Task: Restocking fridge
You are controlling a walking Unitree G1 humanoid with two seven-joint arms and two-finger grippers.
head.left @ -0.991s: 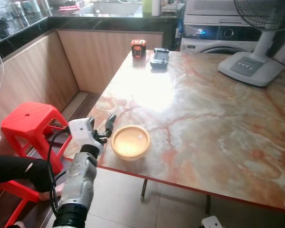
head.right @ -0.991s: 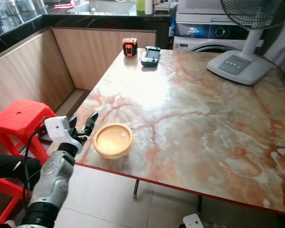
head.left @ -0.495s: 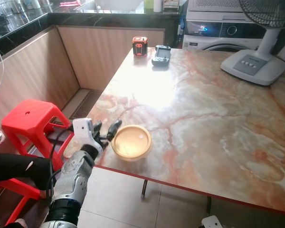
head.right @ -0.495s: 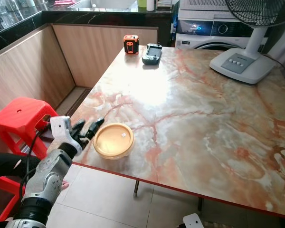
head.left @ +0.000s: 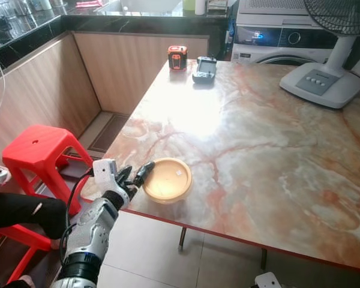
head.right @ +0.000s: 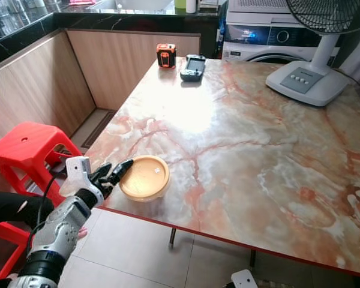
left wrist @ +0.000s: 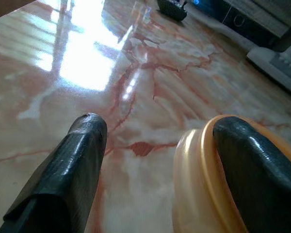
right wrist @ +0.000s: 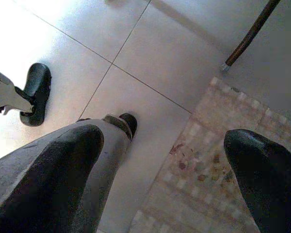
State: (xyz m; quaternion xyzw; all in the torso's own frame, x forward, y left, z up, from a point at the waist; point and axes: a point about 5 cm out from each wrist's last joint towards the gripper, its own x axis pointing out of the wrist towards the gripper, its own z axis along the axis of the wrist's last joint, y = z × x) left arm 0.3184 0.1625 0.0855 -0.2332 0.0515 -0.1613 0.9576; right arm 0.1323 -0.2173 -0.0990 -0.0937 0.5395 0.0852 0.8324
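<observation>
Early stage: left gripper, jaws spread, reached the tub at lower left; grasp and fridge trip remained

The lidded container is sitting on the tabletop near its front-left corner, close to the near edge. The left gripper is reaching in at the container's left side, jaws spread, one finger lying against the container's rim, the other standing apart over bare tabletop. Two small devices are resting side by side at the far edge. A fan base is standing at the far right. A stool is standing on the floor left of the tabletop.
</observation>
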